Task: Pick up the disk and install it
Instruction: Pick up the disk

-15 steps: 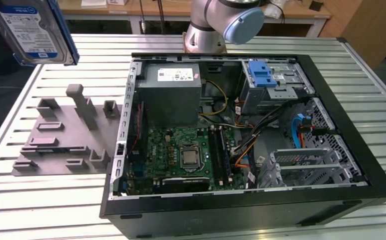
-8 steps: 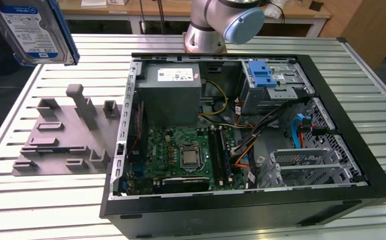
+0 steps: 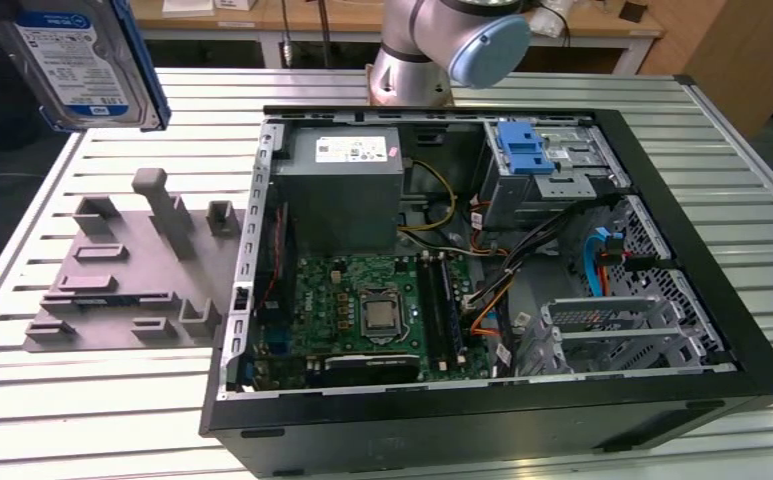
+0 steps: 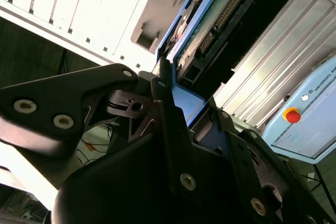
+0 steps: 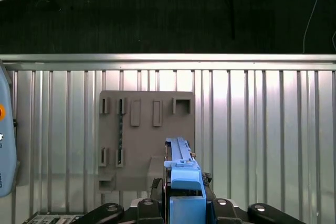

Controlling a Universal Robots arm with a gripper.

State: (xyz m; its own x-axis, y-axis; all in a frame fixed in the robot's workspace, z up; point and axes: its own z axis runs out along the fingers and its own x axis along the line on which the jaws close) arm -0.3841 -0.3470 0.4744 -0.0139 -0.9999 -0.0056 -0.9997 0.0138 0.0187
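The disk [image 3: 83,64] carries a white-and-blue label [image 3: 73,45], its print illegible.

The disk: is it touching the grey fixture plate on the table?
Apart. In the exterior view, bare table slats show between the lower edge of the disk and the grey fixture plate.

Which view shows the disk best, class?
The exterior view: the disk shows its labelled face. The first wrist view shows its blue edge clamped in the tool; the second wrist view, its circuit-board side.
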